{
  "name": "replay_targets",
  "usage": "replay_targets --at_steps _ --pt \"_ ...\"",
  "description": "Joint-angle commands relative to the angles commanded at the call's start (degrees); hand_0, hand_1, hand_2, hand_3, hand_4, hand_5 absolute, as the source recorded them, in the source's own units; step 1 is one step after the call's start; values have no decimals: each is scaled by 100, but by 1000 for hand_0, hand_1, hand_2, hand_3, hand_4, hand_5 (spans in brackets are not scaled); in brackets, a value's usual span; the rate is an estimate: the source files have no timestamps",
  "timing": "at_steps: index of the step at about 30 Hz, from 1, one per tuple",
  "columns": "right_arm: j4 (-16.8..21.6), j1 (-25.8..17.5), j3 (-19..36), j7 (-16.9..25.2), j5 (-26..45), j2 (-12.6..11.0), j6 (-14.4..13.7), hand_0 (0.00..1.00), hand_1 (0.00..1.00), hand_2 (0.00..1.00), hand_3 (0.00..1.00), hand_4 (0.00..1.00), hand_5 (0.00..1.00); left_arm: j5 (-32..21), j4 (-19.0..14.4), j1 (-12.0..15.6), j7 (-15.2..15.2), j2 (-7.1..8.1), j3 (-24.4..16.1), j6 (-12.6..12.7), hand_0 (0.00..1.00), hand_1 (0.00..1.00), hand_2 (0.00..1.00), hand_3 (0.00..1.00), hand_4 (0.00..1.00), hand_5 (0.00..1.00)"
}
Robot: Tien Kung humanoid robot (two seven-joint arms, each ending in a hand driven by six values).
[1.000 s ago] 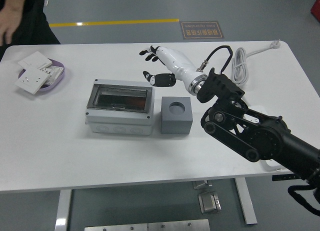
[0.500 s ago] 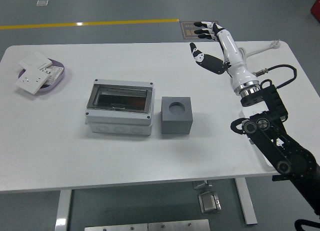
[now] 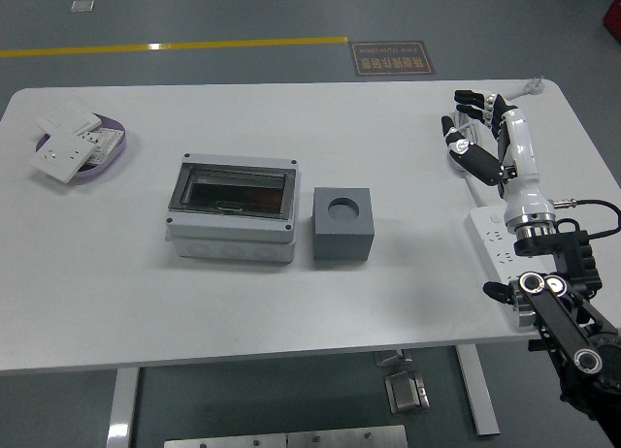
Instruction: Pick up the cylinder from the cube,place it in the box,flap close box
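- Head view: right hand (image 3: 477,128) hangs over the table's (image 3: 243,312) right side, fingers spread and holding nothing, above the power strip (image 3: 493,237).
- Grey cube (image 3: 343,223) sits just right of the box (image 3: 231,208); its round socket shows no cylinder.
- Box lid lies flat and shut.
- Purple tray (image 3: 97,157) occupies the far-left corner.
- Bare tabletop runs along the near edge.

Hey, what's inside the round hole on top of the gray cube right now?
The gray cube shows only an empty round hole with a gray floor; no cylinder sits in it. Beside it, the box has its clear lid down, and through it only a dark interior is visible.
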Motion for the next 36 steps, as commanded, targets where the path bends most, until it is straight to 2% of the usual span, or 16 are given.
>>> replay_targets --at_steps 8,18,36 --pt "40 -142 144 22 41 -34 -18 785 693 670 674 824 196 -26 0 -55 -19 1 9 8 577 604 559 593 628 228" --pt "94 -116 263 -9 -29 -5 -117 788 697 672 684 838 205 -29 0 -89 16 50 -27 36 578 604 559 593 630 230" --pt "68 -128 223 82 67 -1 -167 789 698 666 680 838 212 -108 0 -85 -3 114 -35 46 577 601 556 589 628 225"
